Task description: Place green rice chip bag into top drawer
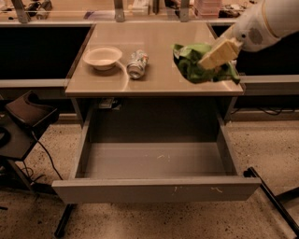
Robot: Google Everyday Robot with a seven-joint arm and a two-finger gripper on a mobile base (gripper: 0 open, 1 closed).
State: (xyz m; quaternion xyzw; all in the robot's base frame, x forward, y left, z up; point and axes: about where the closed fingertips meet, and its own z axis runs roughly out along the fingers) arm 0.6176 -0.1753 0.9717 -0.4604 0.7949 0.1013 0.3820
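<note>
I read this as an office or lab workroom. The counter point(159, 44) is a plain desk in a row, with dark bays point(39, 51) past its left and right edges and metal posts point(119, 10) among clutter behind its back edge. A grey metal drawer point(156, 189) stands open under the front edge. A black chair point(28, 114) sits off the front left corner, and a cable point(49, 161) trails over the speckled floor point(271, 140). A bowl point(103, 57) and a can point(137, 64) lie toward the left edge. My tool point(217, 53), over the front right corner, is clamped on a green bag point(189, 67).
</note>
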